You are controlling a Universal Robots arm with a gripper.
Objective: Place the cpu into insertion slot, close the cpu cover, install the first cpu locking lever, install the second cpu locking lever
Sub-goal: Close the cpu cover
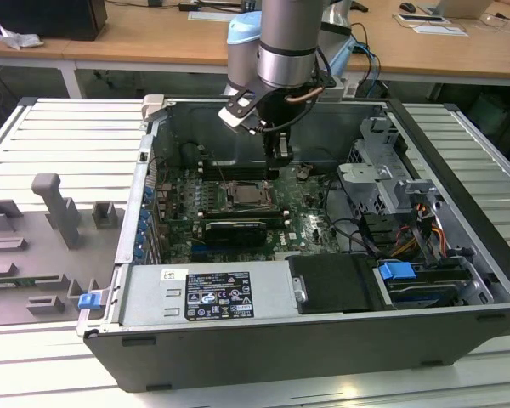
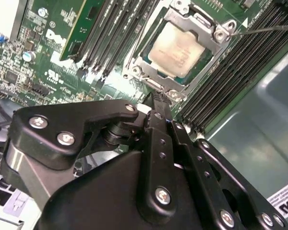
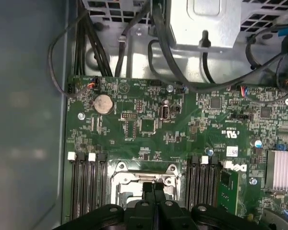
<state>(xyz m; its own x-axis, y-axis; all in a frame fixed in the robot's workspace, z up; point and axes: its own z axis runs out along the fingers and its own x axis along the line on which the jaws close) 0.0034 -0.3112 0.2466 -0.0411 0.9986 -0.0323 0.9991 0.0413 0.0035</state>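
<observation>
The cpu (image 2: pixel 175 50) is showing pale silver-beige within the silver-grey cpu cover (image 2: pixel 197 21); the motherboard (image 3: pixel 182 143) is showing green, the gripper (image 2: pixel 156 100) black.

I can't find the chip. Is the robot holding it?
No, the cpu lies flat on the board, framed by the cover.

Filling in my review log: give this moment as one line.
cpu: seated | cover: down around cpu | tool: shut, tip close by cover's corner | latching: cannot tell

Exterior view looks down into case (image 1: pixel 323 361); both wrist views close, apparently sharing insertion slot (image 2: pixel 143 65) (image 3: pixel 121 184).
</observation>
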